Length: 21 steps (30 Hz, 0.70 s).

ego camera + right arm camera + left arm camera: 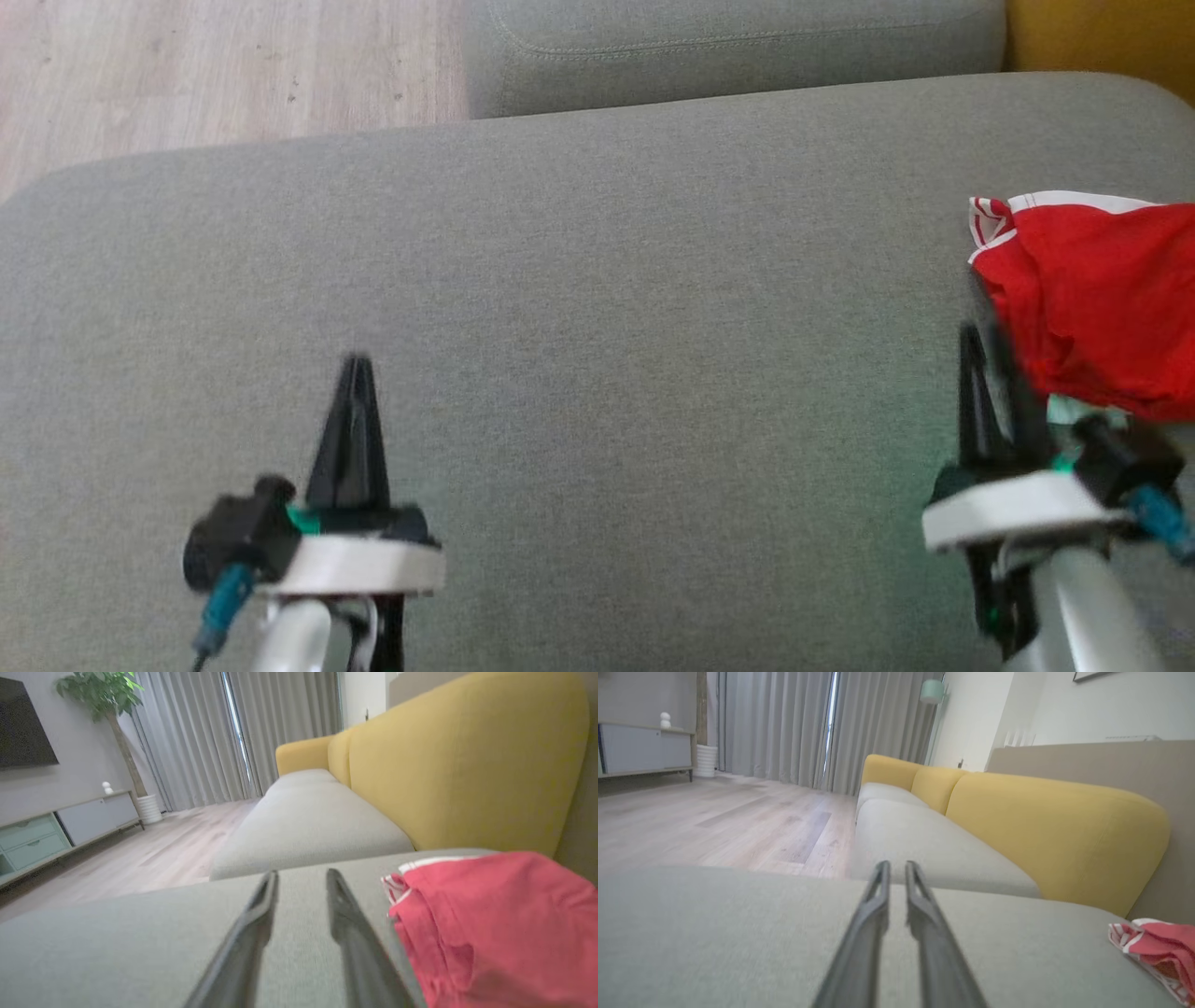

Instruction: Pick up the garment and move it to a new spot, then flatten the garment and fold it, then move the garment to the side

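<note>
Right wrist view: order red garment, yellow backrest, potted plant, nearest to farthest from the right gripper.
1. The red garment, just right of the right gripper.
2. The yellow backrest, beyond, upper right.
3. The potted plant, far left.

Left gripper [356, 366], lower left of head view: two long dark fingers [871, 914], matte charcoal, tapering to a point, tips looking slotted in the wrist view; base set in a flat white collar [359, 567] with a green glint [301, 518] just above it. Black boxy block [238, 541] on the collar's left side, blue-teal cable [219, 611] plugged in beneath; pale silvery forearm [294, 644] and a thin white wire loop [369, 625] under the collar. Right gripper [980, 341], lower right, blurred: same build, with white collar, black block and blue-teal cable on its right side, silvery forearm below.
</note>
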### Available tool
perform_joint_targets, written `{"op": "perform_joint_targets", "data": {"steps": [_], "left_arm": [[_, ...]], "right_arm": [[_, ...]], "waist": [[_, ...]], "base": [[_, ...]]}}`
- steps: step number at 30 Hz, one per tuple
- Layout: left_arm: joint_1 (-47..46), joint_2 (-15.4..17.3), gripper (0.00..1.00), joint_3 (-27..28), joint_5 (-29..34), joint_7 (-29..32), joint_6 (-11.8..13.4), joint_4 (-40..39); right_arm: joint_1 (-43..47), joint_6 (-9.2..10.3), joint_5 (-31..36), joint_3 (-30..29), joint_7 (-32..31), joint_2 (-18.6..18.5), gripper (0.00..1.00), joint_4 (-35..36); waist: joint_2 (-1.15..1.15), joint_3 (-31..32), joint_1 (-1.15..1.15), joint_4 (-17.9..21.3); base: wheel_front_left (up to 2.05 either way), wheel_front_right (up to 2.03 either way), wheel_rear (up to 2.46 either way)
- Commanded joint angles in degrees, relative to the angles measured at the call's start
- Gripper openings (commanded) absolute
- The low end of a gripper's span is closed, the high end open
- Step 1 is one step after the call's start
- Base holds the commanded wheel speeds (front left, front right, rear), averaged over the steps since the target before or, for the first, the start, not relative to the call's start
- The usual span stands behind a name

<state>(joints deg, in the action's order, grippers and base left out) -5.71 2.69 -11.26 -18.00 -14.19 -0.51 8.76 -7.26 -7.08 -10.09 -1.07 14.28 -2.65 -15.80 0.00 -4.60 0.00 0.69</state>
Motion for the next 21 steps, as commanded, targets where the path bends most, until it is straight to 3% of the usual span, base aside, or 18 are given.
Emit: {"op": "perform_joint_targets", "data": {"steps": [1, 21], "left_arm": [[0.54, 0.01, 0.0, 0.0, -0.1, 0.01, -0.02, 0.74], [0.41, 0.69, 0.0, 1.95, -12.72, 2.61, -1.12, 1.53]], "right_arm": [[0.53, 0.0, -0.11, 0.03, -0.04, 0.03, 0.0, -0.79], [0.62, -0.07, -13.23, -0.85, -3.37, -0.01, 0.0, -0.38]], "waist": [[0.0, 0.0, 0.0, 0.0], [0.0, 0.72, 0.0, -0.11]], "base": [[0.0, 0.0, 0.0], [0.0, 0.0, 0.0]]}}
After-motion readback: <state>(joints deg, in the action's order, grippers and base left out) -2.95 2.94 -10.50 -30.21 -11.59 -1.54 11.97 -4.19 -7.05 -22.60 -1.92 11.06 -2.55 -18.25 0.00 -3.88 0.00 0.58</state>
